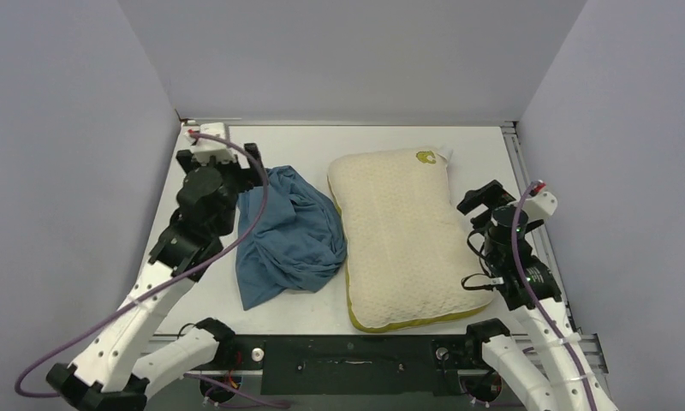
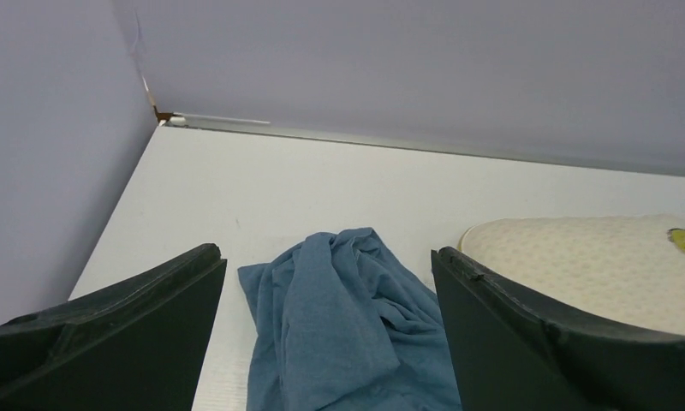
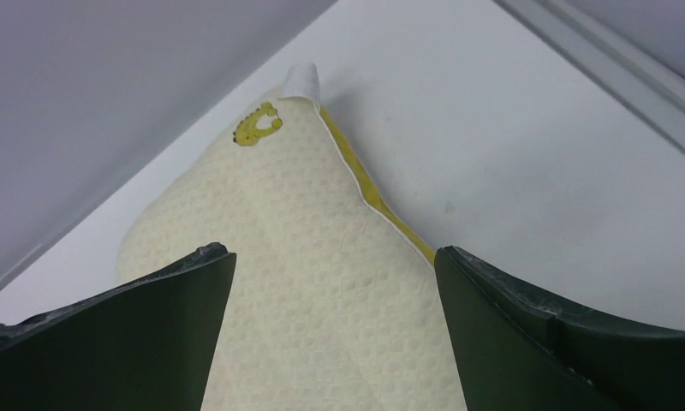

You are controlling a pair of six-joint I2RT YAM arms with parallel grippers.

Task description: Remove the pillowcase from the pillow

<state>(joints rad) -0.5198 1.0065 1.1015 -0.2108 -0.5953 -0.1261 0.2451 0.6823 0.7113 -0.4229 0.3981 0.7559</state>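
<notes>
The slate-blue pillowcase (image 1: 286, 235) lies crumpled in a heap on the table, left of the pillow and touching its left edge. It also shows in the left wrist view (image 2: 348, 325). The cream quilted pillow (image 1: 403, 235) lies bare, its mustard edge showing at the near side, its yellow logo (image 1: 425, 157) and white tag at the far right corner. It shows in the right wrist view (image 3: 322, 282). My left gripper (image 1: 236, 167) is open and empty above the cloth's far left end. My right gripper (image 1: 485, 199) is open and empty above the pillow's right edge.
Grey walls enclose the white table (image 1: 296, 141) on the left, back and right. A metal rail (image 1: 521, 163) runs along the right edge. Purple cables loop along both arms.
</notes>
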